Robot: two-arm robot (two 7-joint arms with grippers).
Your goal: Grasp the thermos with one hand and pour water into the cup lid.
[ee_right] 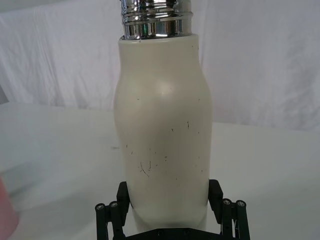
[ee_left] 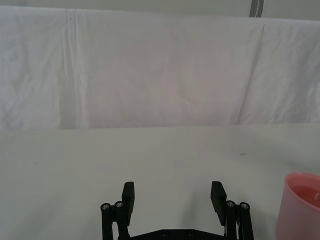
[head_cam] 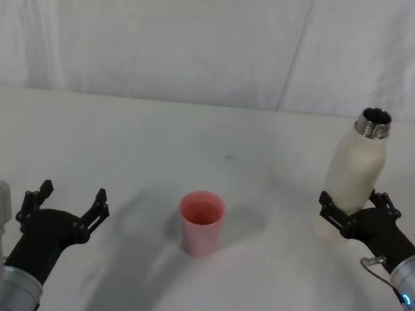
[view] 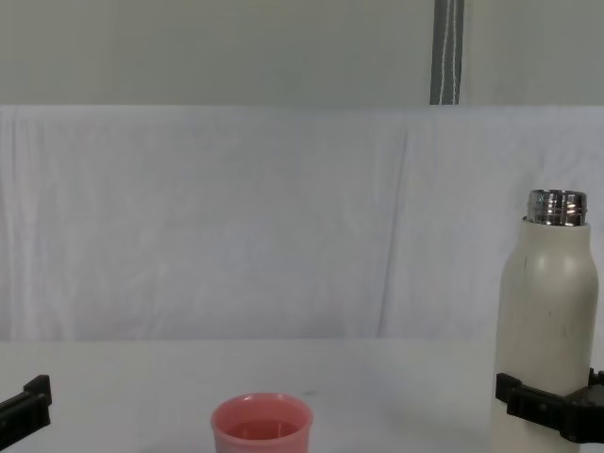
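Right gripper [head_cam: 355, 208]: its black fingers sit on either side of the thermos [head_cam: 354, 178], low on the body, close to the wall as seen from the right wrist; it is open around the bottle, not gripping it.
Thermos: upright between those jaws, cap off, steel neck [ee_right: 156, 19] bare; its base stands on the table.
Left gripper [head_cam: 63, 206]: jaws spread wide with nothing between them, hovering low over the table, well apart from the bottle.
Cup [head_cam: 201, 222]: stands upright on the table between the two grippers, nearer the left one, just off to the side of its open jaws in the left wrist view; it touches neither gripper.
Hard to make out: the inside of the cup looks pink and glossy, and I cannot tell if any water is in it; the chest view cuts off its lower half and the bottle's base.
Surface: a plain white table [head_cam: 193, 147], with soft shadows under the cup and arms.
Room: a creased white cloth [view: 236, 217] hangs behind the table, and a grey pole [view: 447, 52] rises above it.
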